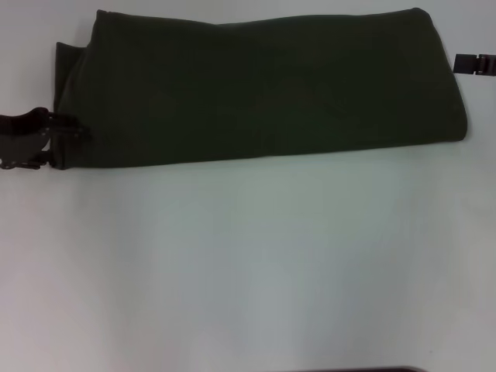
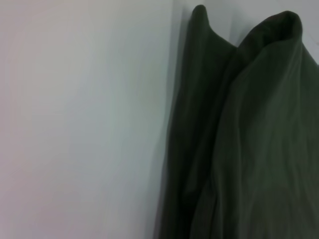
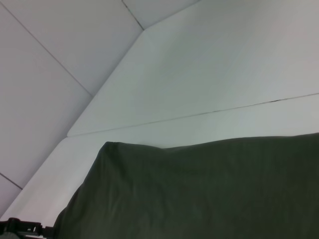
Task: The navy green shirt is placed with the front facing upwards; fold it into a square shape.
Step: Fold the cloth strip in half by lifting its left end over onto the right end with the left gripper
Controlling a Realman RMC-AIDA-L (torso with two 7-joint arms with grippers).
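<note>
The navy green shirt [image 1: 263, 85] lies folded into a long dark band across the far part of the white table, plain green side up, with no lettering showing. My left gripper [image 1: 71, 136] is at the band's near left corner, its black fingers pinched onto the cloth edge. In the left wrist view the shirt [image 2: 249, 139] fills one side in rumpled folds beside bare table. My right gripper [image 1: 474, 63] sits just past the shirt's far right end, apart from the cloth and mostly out of frame. The right wrist view looks along the shirt [image 3: 199, 194].
The white table [image 1: 248, 263] stretches wide and bare in front of the shirt. Seams between white panels [image 3: 199, 114] run behind the shirt in the right wrist view. A dark strip [image 1: 356, 370] marks the table's near edge.
</note>
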